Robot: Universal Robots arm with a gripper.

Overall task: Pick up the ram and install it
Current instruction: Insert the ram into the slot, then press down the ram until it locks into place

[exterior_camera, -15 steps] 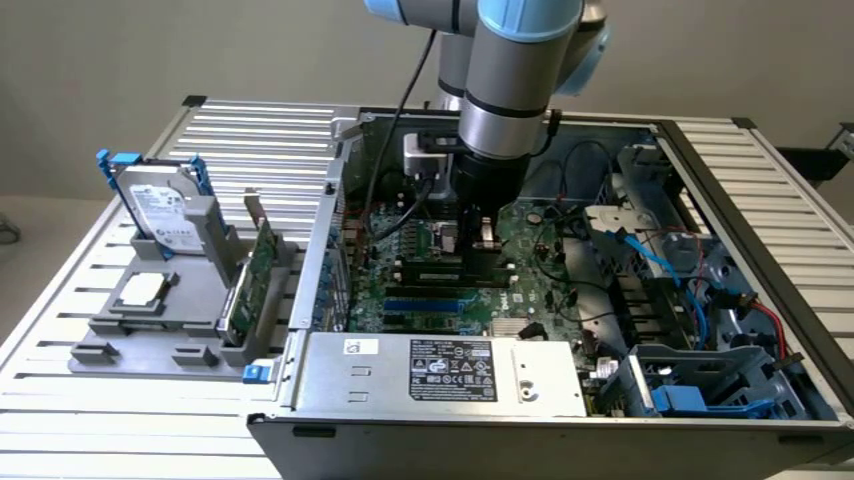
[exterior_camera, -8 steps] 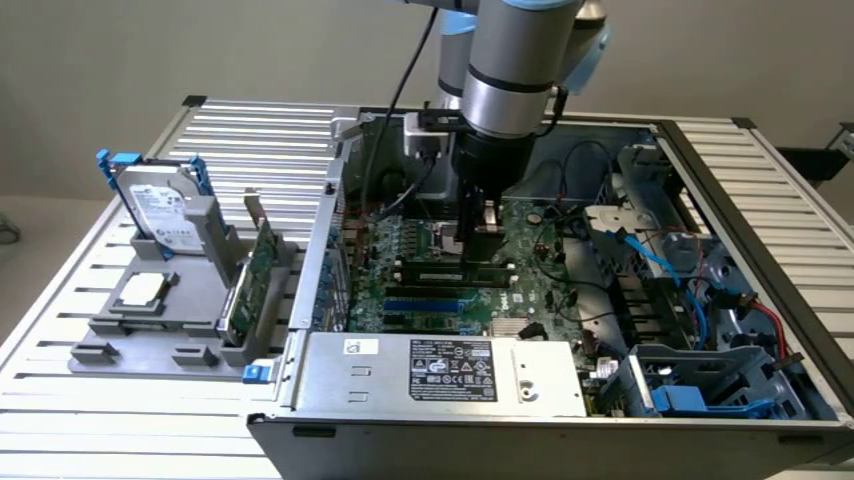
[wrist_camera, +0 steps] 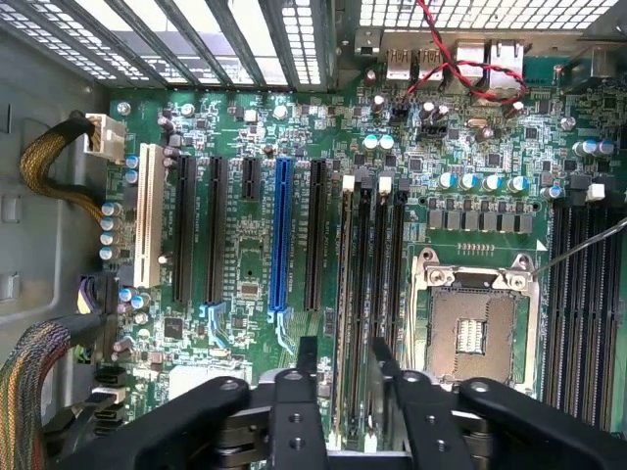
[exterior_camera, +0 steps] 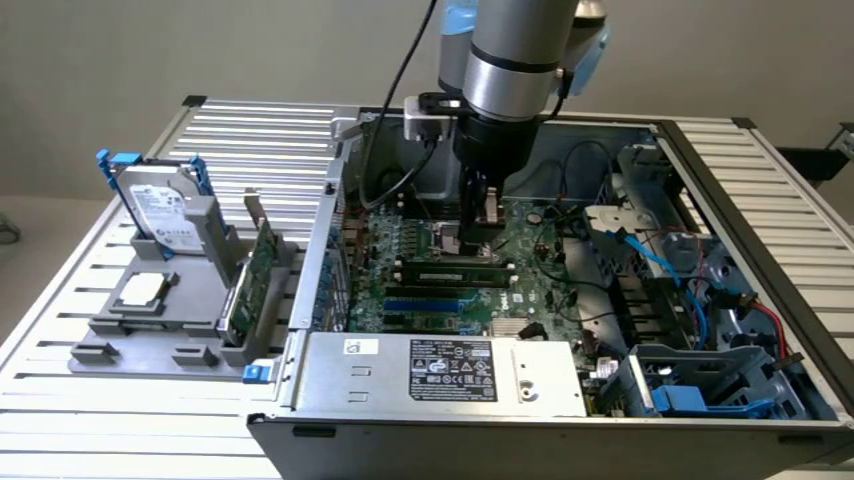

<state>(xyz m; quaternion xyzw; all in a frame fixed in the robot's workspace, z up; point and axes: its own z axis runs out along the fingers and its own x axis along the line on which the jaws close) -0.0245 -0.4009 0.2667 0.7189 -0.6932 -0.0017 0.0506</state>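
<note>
The ram (wrist_camera: 343, 294) is a thin green stick seen edge-on, standing in the memory slot closest to the long black expansion slots of the motherboard (wrist_camera: 245, 264). In the exterior view the ram (exterior_camera: 454, 268) lies low across the board inside the open computer case. My gripper (wrist_camera: 344, 377) is open, with a black finger on each side of the stick's near end and a gap to both. From the exterior view, the gripper (exterior_camera: 483, 232) hangs straight down into the case just above the board.
A bare CPU socket (wrist_camera: 475, 333) lies beside the memory slots, with a blue slot (wrist_camera: 281, 235) and a white slot (wrist_camera: 149, 225) further over. Outside the case, a grey fixture (exterior_camera: 134, 330) holds a hard drive (exterior_camera: 167, 210) and a broad green expansion card (exterior_camera: 247, 285). The power supply (exterior_camera: 441, 365) fills the case's front.
</note>
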